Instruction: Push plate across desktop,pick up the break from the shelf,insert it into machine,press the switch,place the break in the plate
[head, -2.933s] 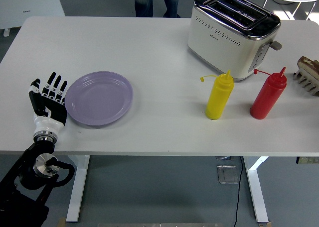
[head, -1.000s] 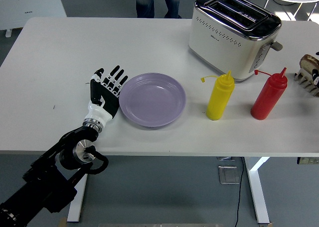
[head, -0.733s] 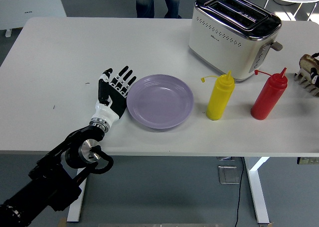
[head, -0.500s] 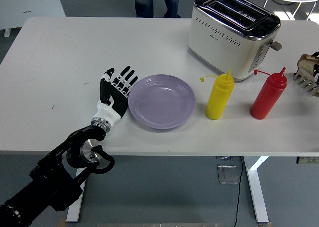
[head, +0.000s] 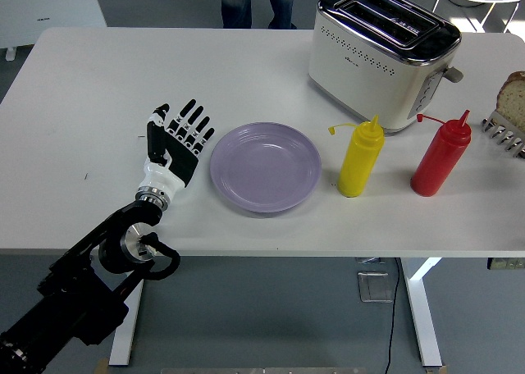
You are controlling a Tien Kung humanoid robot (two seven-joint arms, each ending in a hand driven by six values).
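Note:
A lilac plate lies on the white table, a little left of the yellow bottle. My left hand is open, fingers spread, just left of the plate with a small gap to its rim. The cream toaster with two top slots stands at the back right; its lever is on the right end. A slice of bread is being lifted out of a rack at the right edge. My right hand is out of view.
A yellow squeeze bottle and a red squeeze bottle stand in front of the toaster. A person's legs show beyond the table's far edge. A white heater stands at the top left.
My left hand pushed the plate rightward from the table's left side to the middle, then drew back a little to the left. The bread at the right edge now is higher.

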